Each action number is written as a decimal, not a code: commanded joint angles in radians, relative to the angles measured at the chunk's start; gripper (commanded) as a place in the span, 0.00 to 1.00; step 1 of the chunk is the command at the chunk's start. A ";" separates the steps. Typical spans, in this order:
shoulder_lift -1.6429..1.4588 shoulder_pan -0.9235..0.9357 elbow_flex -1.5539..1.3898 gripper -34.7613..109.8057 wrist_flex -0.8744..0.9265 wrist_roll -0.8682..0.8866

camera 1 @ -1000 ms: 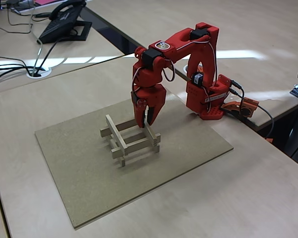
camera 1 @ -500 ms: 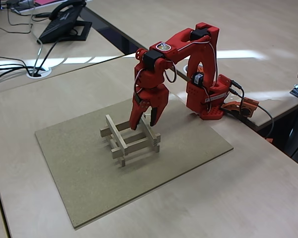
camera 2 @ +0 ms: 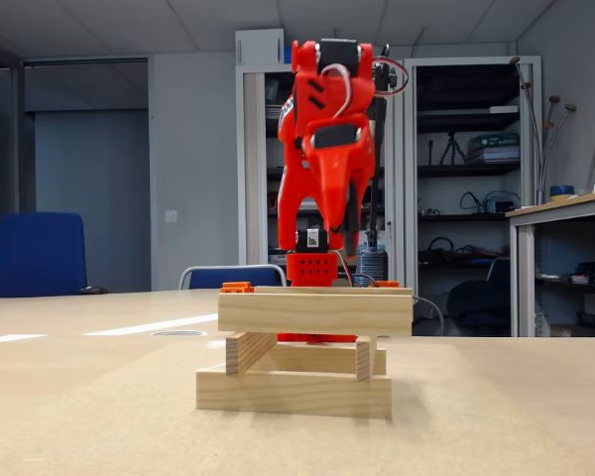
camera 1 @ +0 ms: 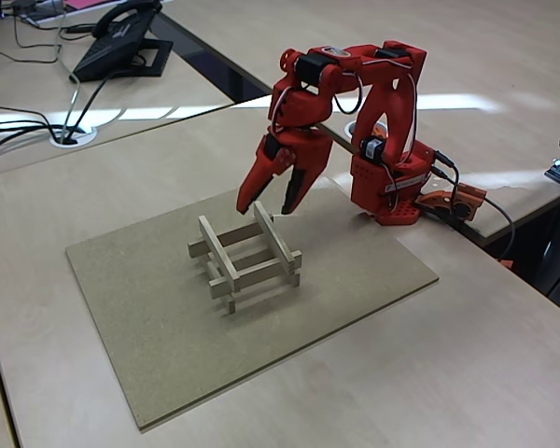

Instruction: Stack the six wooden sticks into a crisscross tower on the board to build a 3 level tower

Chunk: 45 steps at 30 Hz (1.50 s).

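The tower looks finished: three levels of paired sticks, each pair crossing the one below, standing near the middle of the board, a little toward its far edge by the arm's base. The gripper hangs above the far end of the top right stick with its jaws spread and nothing between them.

The risk I see is a knock. The fingertips are just above that stick's end, so a sideways swing or a dip on the way clear could clip it and push the top level askew or topple the loose stack. In the low fixed view the top stick overhangs the level below, so a light touch might shift it.

The board is matte tan fibreboard lying on a paler glossy table. A desk phone sits on the neighbouring table. Behind are open shelves and blue chairs.
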<state>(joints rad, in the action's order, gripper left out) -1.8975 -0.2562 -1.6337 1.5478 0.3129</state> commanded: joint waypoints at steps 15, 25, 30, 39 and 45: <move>-0.704 -0.112 -0.749 0.24 -0.666 0.086; -0.982 0.029 -1.085 0.24 -1.048 -0.104; -1.220 0.091 -1.244 0.24 -1.037 -0.127; -1.434 0.189 -1.378 0.24 -1.000 -0.164; -1.428 0.201 -1.413 0.24 -1.120 -0.192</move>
<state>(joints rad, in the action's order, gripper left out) -3.3073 -0.0522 -3.0235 0.4924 0.1181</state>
